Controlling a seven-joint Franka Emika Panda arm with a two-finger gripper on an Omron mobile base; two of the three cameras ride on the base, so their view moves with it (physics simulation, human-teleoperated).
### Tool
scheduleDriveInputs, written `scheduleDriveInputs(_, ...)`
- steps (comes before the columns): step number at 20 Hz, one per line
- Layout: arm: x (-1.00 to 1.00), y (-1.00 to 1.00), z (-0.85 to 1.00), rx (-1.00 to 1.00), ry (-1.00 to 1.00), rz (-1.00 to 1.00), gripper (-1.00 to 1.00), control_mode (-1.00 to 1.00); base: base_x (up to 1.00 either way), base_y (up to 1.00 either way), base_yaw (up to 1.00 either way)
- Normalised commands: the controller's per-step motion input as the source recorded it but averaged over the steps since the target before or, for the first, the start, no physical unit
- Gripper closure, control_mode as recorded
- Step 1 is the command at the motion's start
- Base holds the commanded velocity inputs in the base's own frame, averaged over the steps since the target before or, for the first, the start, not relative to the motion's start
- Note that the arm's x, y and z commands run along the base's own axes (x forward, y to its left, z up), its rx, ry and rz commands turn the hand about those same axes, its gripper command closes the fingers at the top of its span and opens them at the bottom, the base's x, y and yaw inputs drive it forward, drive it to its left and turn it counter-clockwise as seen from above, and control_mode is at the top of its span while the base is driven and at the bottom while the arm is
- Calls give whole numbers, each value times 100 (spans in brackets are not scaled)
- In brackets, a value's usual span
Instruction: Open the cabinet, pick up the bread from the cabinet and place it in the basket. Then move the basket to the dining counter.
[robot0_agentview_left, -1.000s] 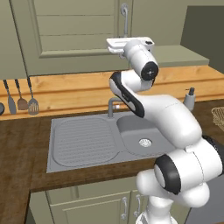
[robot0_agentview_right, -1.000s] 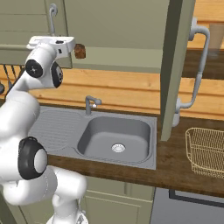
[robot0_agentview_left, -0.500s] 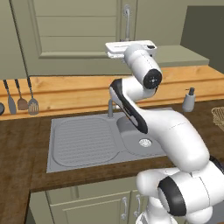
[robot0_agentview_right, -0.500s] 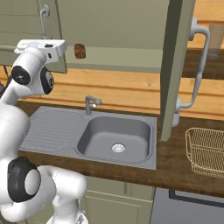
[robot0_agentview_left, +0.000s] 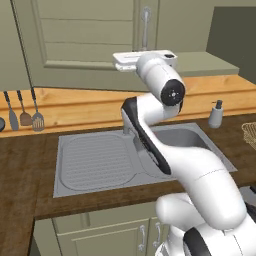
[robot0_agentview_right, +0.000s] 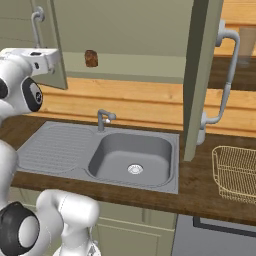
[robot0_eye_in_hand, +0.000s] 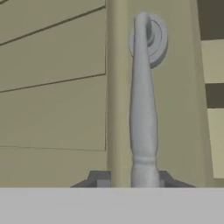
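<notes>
bread (robot0_agentview_right: 90, 58): on cabinet (robot0_agentview_right: 145, 35) shelf, both doors open
handling: likely light, soft, small; take across middle, gentle squeeze
claw (robot0_eye_in_hand: 130, 181): tips straddle left door handle (robot0_eye_in_hand: 142, 100); grasping or released, can't tell
basket (robot0_agentview_right: 235, 173): on tabletop, right of sink

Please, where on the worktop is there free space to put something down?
Free: the ribbed drainboard left of the sink bowl, and the dark wood between the bowl and the basket. Crowded: the back wall left of the sink, where utensils hang.

no readable text, label or number anywhere
</notes>
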Motion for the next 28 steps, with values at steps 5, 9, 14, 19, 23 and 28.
scheduleDriveInputs(5, -43, 82, 0, 0, 11, 0, 100, -100, 0, 0, 0)
scheduleDriveInputs(9, -42, 97, 0, -1, 8, 0, 100, -100, 0, 0, 0)
scheduleDriveInputs(14, -35, 100, 0, -3, 8, 0, 100, -100, 0, 0, 0)
scheduleDriveInputs(19, -40, 100, 0, -3, 7, 0, 100, -100, 0, 0, 0)
scheduleDriveInputs(23, -49, 100, 0, -3, 5, 0, 100, -100, 0, 0, 0)
scheduleDriveInputs(28, -50, 100, 0, -3, 4, 1, 100, -100, 0, 0, 0)
